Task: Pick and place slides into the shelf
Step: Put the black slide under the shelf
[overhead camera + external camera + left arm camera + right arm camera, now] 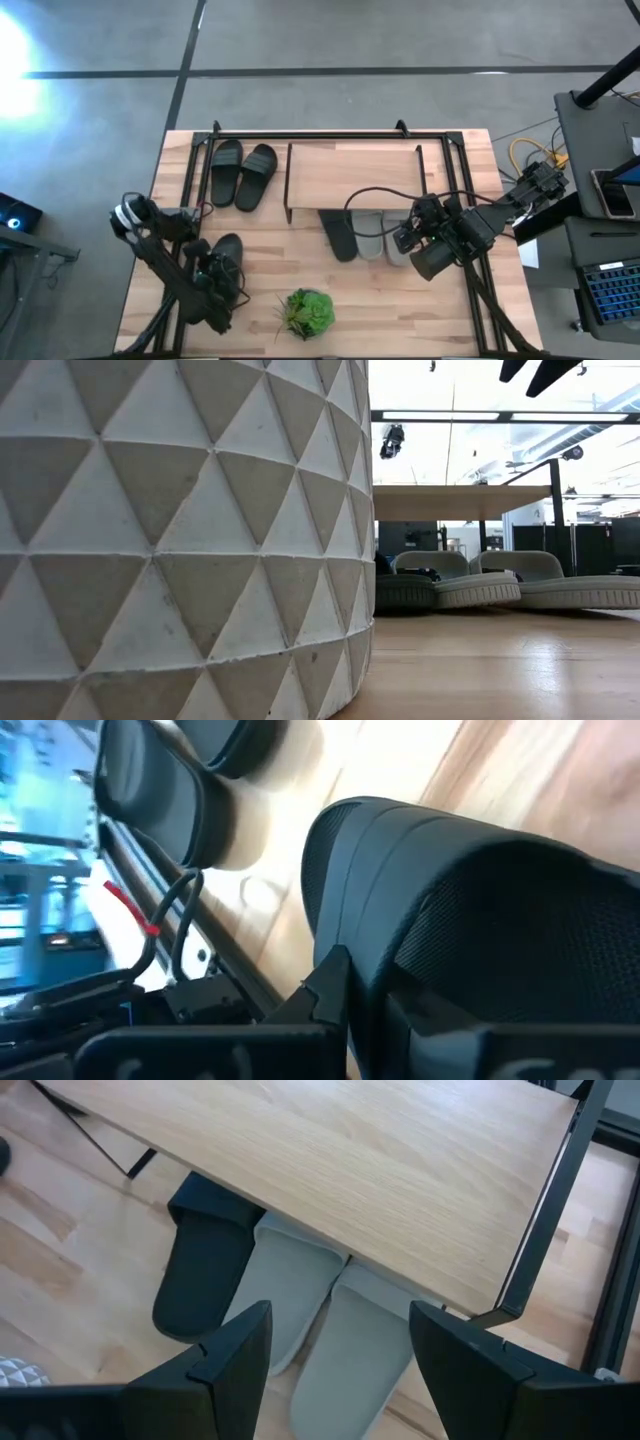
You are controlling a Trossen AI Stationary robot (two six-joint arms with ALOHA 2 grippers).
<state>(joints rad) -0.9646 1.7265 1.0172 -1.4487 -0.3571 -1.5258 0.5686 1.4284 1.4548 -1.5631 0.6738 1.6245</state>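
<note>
near the tabletop's (380, 310) left edge, the left gripper (213, 283) is bent low, fingers pinching a black slide (226, 252) whose broad strap shows a fine mesh texture in the left wrist view. a black pair (241, 174) lies toward the back left corner. the leafy plant (307, 312) sits at the front edge; the low view shows its pale pot (180, 540) with triangular facets. under the shelf (352, 175) with its light plank top and thin black frame lie one black slide (205, 1270) and a smooth pale grey pair (320, 1310). the right gripper (340, 1350) hovers beside them, fingers spread.
</note>
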